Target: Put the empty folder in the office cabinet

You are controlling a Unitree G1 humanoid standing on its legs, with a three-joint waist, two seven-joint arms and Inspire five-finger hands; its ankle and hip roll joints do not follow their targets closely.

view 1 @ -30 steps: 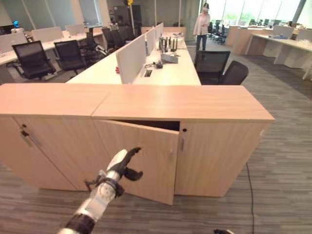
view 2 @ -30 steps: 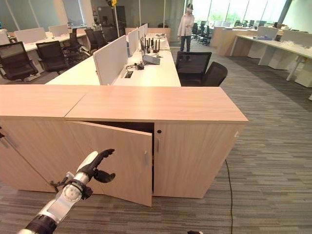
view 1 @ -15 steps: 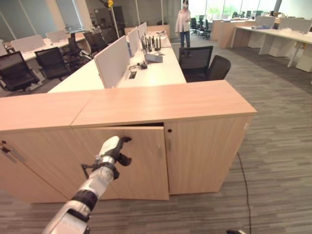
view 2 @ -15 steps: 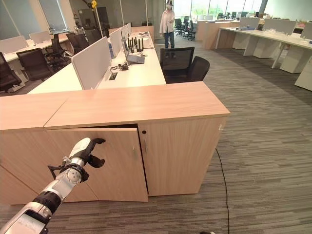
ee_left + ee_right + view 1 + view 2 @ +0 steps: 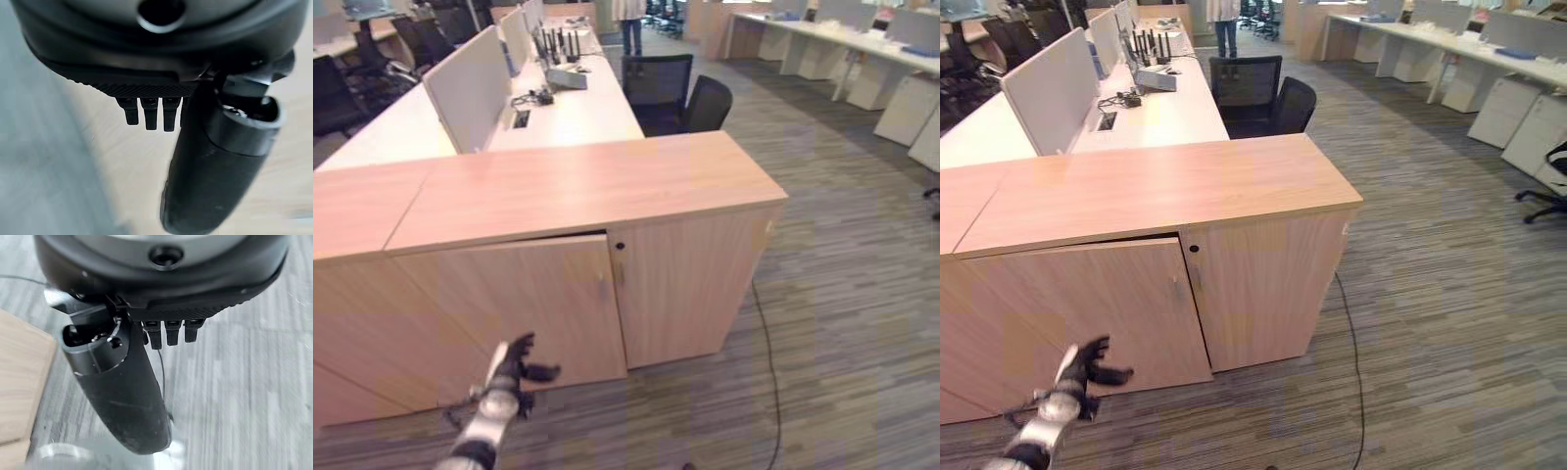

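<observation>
Across the front of your view runs the office cabinet point(image 5: 578, 196), a long low wooden unit whose door point(image 5: 524, 308) stands almost closed, with a dark slit under the top. Your folder is nowhere to be seen; neither hand carries it, so it may sit behind that door, but you cannot confirm this. Judge an empty folder as light, flat and a little floppy, with smooth covers likely to slip: if you handle it again, pinch it by the spine or a firm edge. Behind the cabinet lies a white desk point(image 5: 563, 103), and a person point(image 5: 628, 18) is cut off at the top. Your left hand point(image 5: 512, 367) hovers low before the door, fingers relaxed and spread, empty. Your right hand point(image 5: 142, 333) hangs over carpet, fingers straight, thumb out, holding nothing.
</observation>
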